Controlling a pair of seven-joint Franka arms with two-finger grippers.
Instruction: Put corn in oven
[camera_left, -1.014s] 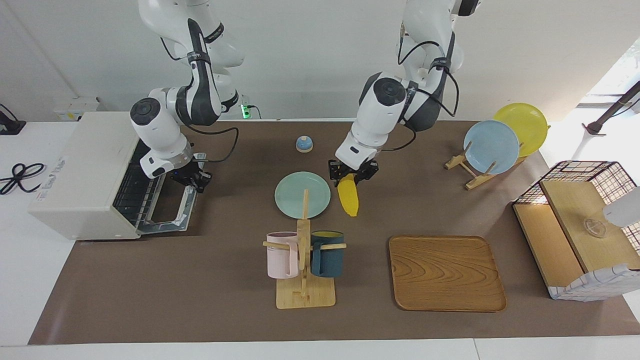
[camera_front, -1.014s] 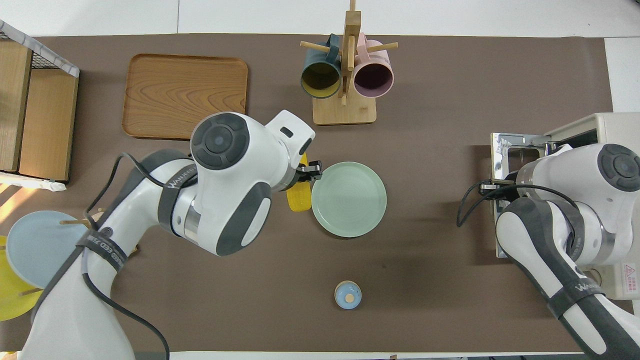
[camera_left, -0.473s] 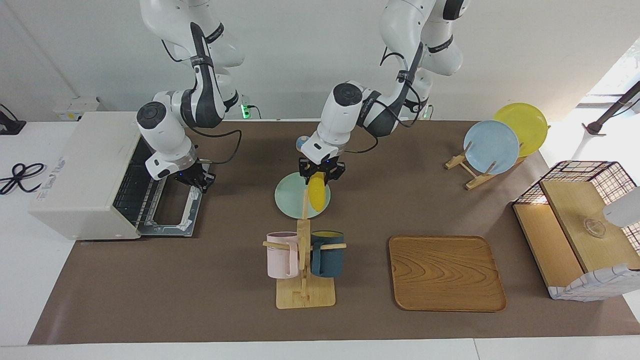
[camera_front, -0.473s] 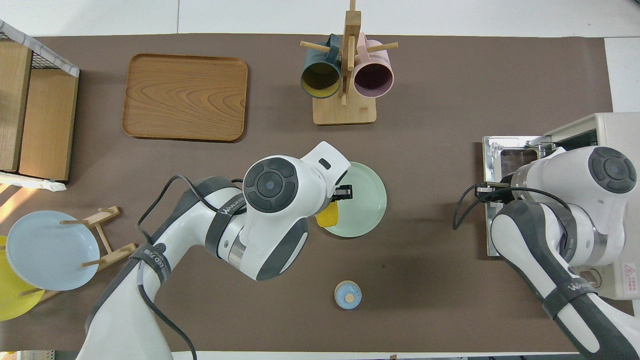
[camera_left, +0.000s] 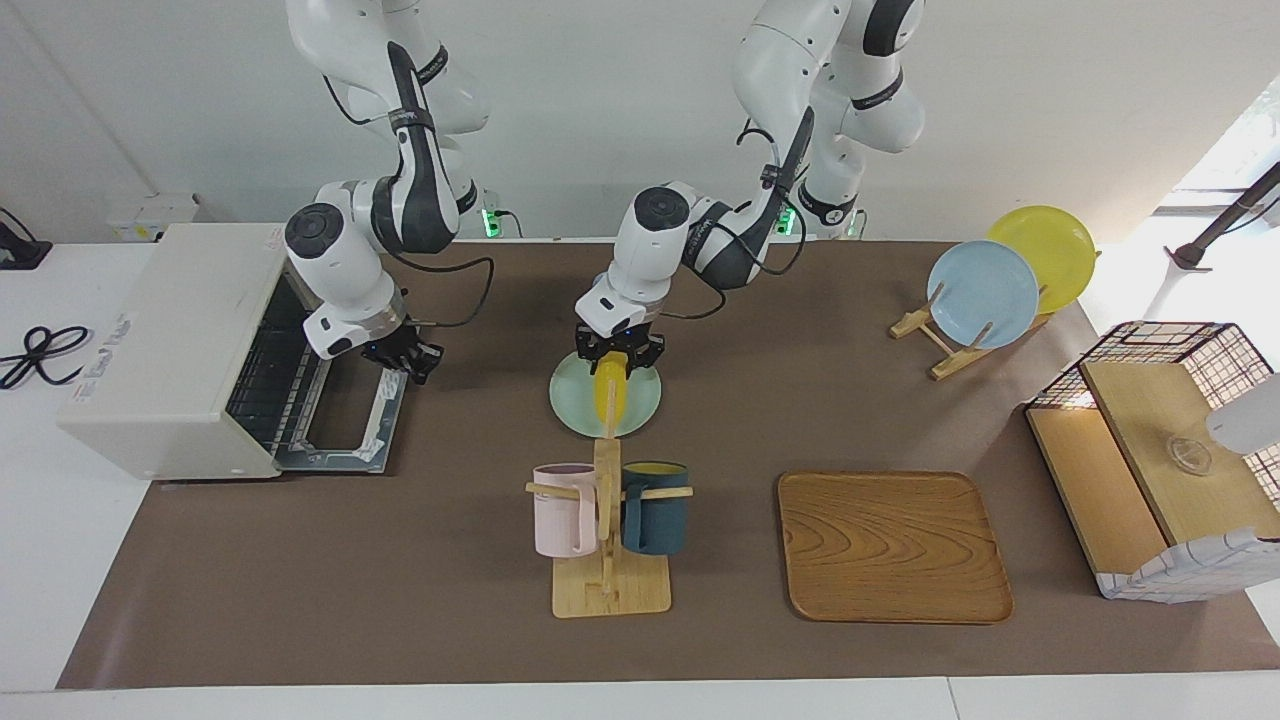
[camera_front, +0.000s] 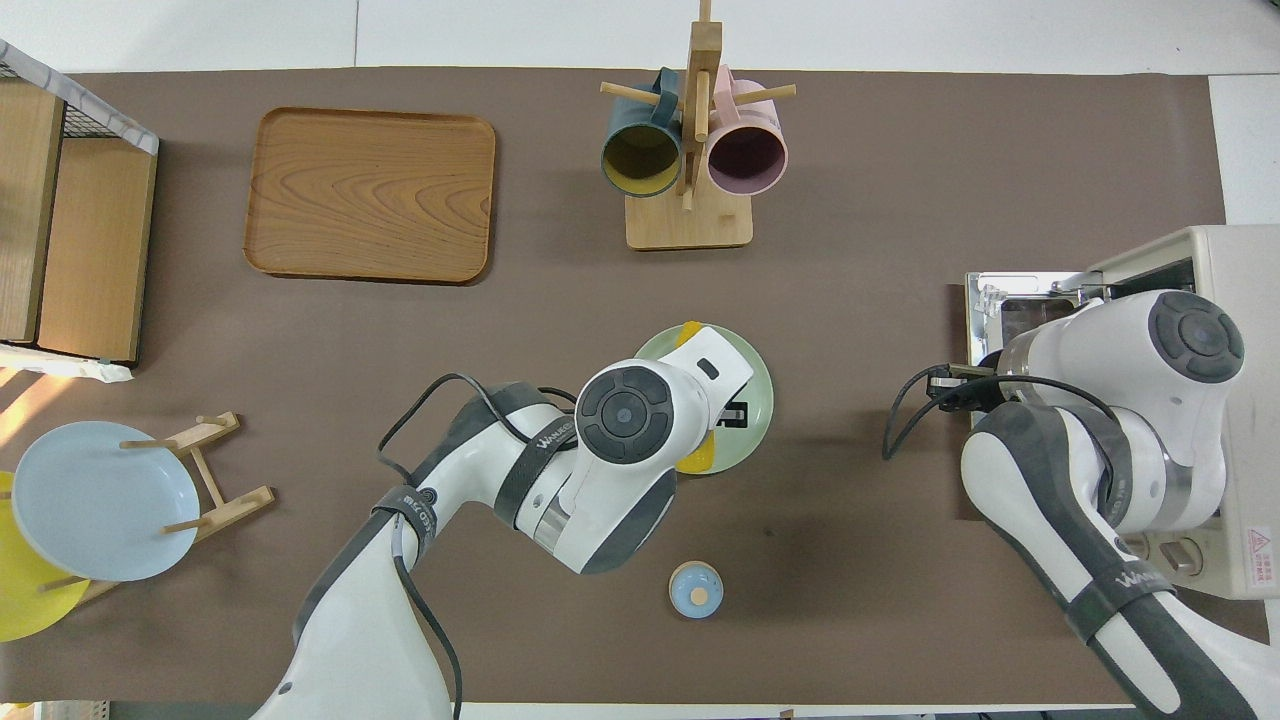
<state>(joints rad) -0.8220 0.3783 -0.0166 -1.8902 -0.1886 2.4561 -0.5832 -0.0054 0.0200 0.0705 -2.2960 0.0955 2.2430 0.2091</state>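
Yellow and ridged, the corn (camera_left: 608, 397) is lying nearly level in the left pincer (camera_left: 619, 352), whose fingers are gripping its middle, and it is being set down on the teal plate (camera_left: 572, 398) in the middle of the desk (camera_left: 400, 560), not yet anywhere near its goal. Toward the right arm's end of the desk the oven (camera_left: 160, 350) is standing with its drop-down door (camera_left: 340, 425) lying open and flat and the wire rack (camera_left: 262, 375) showing inside. Over that door's nearer edge the right pincer (camera_left: 400, 358) is hovering with its fingertips together and nothing between them. I judge the carry to the plate to be nearly done, with the whole stretch of bare desk between plate and oven left to cross. Several things are threatening from here. With only the middle of the cob pinched, it is likely to swing or slip under its own weight during a quick sideways move, dropping onto the plate or desk. Because the right arm is crowding the oven mouth, the two arms are at risk of meeting unless it is drawing clear first. Though the cob is lying almost level, it is risking a knock against the top of the opening or the door's edge unless it is being kept flat on entry. A release too early is apt to leave it on the door and not on the rack.
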